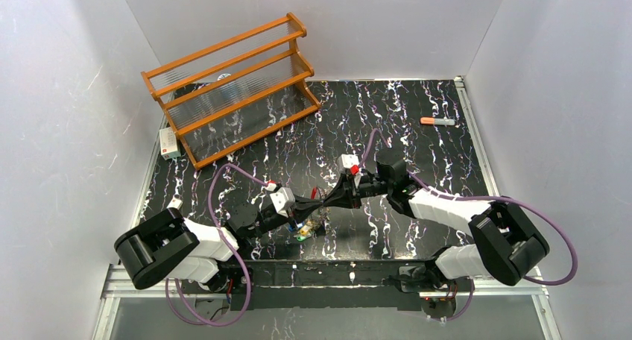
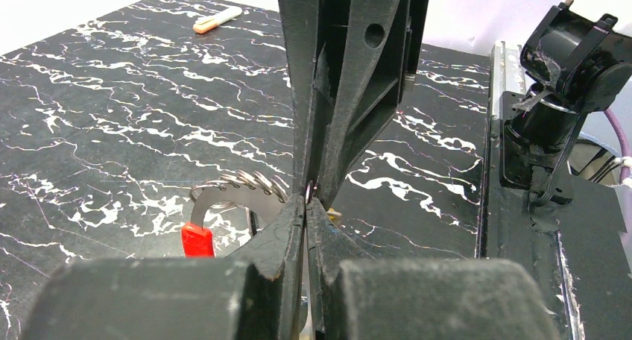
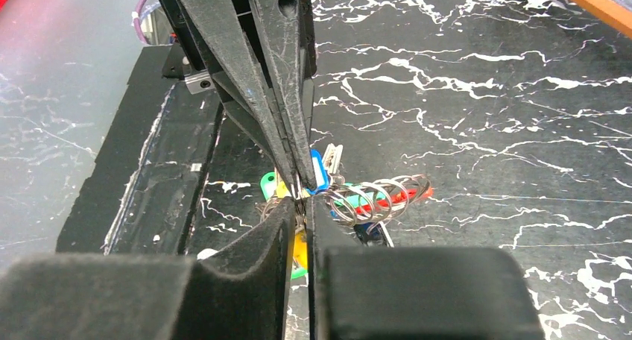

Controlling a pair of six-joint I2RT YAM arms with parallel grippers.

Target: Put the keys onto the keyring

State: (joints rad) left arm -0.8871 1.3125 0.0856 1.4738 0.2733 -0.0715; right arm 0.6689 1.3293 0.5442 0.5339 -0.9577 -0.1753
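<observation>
You're at the threading step. Both tools meet tip to tip at the centre of the top view, with the keyring (image 3: 373, 198) just beside the tips and the keys (image 3: 319, 168) bunched against it. Your left tool (image 2: 306, 206) is pressed together. The right tool (image 3: 299, 209) shows a thin slit, and I cannot tell what it pinches. Next you'll need fine alignment of key to wire. The black marbled desk (image 1: 417, 153) sits between white walls, with a wooden rack (image 1: 231, 86) at upper left.

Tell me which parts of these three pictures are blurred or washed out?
Top external view: evenly lit, sharp, but the keys are too tiny to read. Left wrist view: the left hand is blurred, the marker is clearer, the upper corners are washed white. Right wrist view: the right hand is blurred, the keyring is sharp.
</observation>
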